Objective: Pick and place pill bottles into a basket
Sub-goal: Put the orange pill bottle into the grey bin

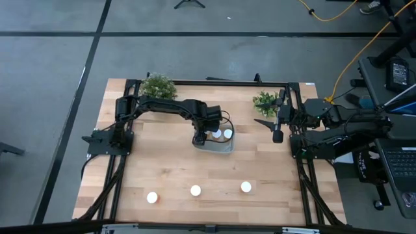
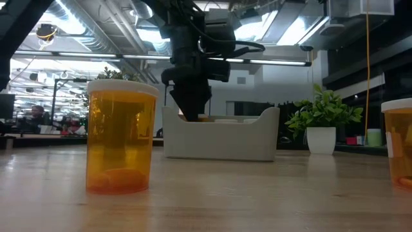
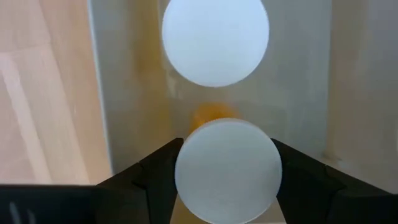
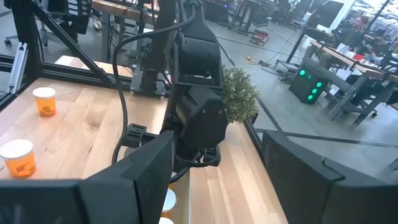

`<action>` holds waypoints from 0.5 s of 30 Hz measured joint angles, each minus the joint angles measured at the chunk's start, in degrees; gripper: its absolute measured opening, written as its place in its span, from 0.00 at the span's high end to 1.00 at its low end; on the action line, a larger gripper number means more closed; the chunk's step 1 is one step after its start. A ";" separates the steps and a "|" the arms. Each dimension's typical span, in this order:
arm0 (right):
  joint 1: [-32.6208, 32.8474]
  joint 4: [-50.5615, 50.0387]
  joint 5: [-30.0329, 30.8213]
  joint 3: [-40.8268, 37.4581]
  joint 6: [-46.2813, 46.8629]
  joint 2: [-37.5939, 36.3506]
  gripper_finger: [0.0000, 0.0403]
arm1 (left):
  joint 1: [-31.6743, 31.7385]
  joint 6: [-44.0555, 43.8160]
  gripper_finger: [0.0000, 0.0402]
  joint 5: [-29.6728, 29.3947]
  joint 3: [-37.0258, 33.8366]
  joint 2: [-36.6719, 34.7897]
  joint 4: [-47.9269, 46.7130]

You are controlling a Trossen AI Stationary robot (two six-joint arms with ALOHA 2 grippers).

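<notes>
Three pill bottles (image 1: 195,190) stand in a row on the counter (image 1: 169,169), well apart from the basket (image 1: 224,147), on the side away from the two potted plants (image 1: 158,85). At least two more bottles (image 1: 227,134) are already in the basket, with their white caps up. One further bottle (image 3: 225,170) is between the fingers (image 3: 155,177) of the left tool (image 1: 200,138), which reaches down into the end of the basket nearest the left arm's base. In the left wrist view the dark fingers press on both sides of its white cap, so the left tool is closed around this bottle, and another cap (image 3: 216,38) lies just beside it, over the pale floor of the basket.

The right tool (image 1: 277,127) waits well apart from the basket, near the smaller plant (image 1: 264,102); its fingers stand spread and hold nothing.

I judge that the placing step is almost done and only the release is missing. The risk is the close neighbour: if the fingers open wide, one of them could push the bottle beside it and tip it. If the held bottle is not yet resting on the basket floor, it could drop and fall over. When the tool rises, a finger might also catch the low wall and shift the basket on the counter.
</notes>
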 joint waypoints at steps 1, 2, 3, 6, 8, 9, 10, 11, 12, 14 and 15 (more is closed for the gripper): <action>0.02 -0.04 -0.01 0.00 0.00 0.00 0.39 | 0.02 -0.23 0.45 0.68 0.00 0.00 0.00; 0.01 -0.08 -0.01 0.00 0.00 0.00 0.39 | 0.02 -0.46 0.45 1.45 0.00 0.00 0.03; 0.02 -0.10 0.00 0.00 0.00 0.00 0.39 | 0.01 -0.72 0.45 1.87 0.00 0.00 0.05; 0.01 -0.14 0.00 0.00 -0.02 0.00 0.39 | -0.11 -0.84 0.45 1.93 0.00 0.00 0.51; 0.02 -0.14 0.00 0.00 -0.02 0.00 0.39 | -0.11 -0.87 0.45 1.89 0.00 -0.02 0.59; 0.01 -0.14 0.00 0.00 -0.02 0.00 0.39 | -0.10 -0.89 0.45 1.85 0.00 -0.02 0.59; 0.02 -0.14 -0.01 0.00 -0.02 0.00 0.39 | -0.09 -0.97 0.45 1.82 0.00 -0.03 0.59; 0.02 -0.14 0.00 0.00 -0.02 0.00 0.39 | -0.09 -1.07 0.45 1.82 0.00 -0.03 0.60; 0.02 -0.14 0.00 0.00 -0.02 0.00 0.39 | -0.09 -1.08 0.45 1.82 0.00 -0.04 0.60; 0.01 -0.14 -0.01 0.00 -0.02 0.00 0.39 | -0.09 -1.11 0.44 1.80 0.00 -0.04 0.61; 0.02 -0.14 -0.01 0.00 -0.02 0.00 0.39 | -0.11 -1.39 0.43 1.80 0.00 -0.04 0.61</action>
